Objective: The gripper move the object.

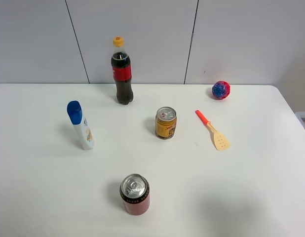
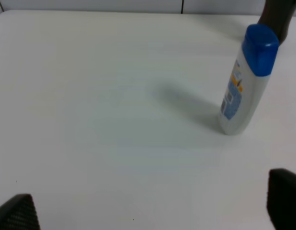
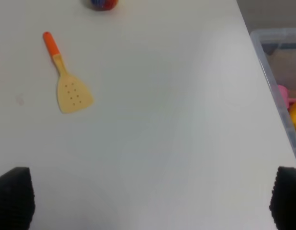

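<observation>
Spatula (image 1: 213,130) flat; handle toward ball (image 1: 220,90), blade nearward.

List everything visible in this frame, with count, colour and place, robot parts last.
toy spatula: 1, orange handle, tan perforated blade, flat, table's right half
ball: 1, red-blue, back right
cola bottle: 1, dark, red label, yellow cap, back centre
gold can: 1, upright, centre
red can: 1, upright, front centre
lotion bottle: 1, white, blue cap, left
table: 1, white
bin: 1, clear, beyond table's right edge
left gripper: black, open
right gripper: black, open
</observation>
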Available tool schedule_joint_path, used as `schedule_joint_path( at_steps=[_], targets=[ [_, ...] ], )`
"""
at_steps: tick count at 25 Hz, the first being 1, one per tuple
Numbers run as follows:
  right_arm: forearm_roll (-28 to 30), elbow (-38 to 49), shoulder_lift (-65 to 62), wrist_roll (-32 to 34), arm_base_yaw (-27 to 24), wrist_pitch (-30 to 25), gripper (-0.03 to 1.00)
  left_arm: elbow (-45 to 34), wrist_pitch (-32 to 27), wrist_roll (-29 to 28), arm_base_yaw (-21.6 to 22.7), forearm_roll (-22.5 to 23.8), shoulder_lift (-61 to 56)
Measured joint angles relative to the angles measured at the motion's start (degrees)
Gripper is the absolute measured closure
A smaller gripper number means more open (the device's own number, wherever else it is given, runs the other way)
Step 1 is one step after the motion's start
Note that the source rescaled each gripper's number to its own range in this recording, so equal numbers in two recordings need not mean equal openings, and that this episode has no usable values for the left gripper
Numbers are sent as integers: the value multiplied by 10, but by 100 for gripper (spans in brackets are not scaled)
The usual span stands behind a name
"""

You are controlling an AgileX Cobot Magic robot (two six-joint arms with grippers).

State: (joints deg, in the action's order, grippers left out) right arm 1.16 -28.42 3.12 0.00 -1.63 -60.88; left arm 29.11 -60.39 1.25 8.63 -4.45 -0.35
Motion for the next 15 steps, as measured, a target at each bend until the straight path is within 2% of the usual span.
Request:
schedule_joint_path(
  at_steps=[15],
  targets=[
    [0,0,-32,0,0,-1,-3,0,0,0,0,0,0]
  ],
)
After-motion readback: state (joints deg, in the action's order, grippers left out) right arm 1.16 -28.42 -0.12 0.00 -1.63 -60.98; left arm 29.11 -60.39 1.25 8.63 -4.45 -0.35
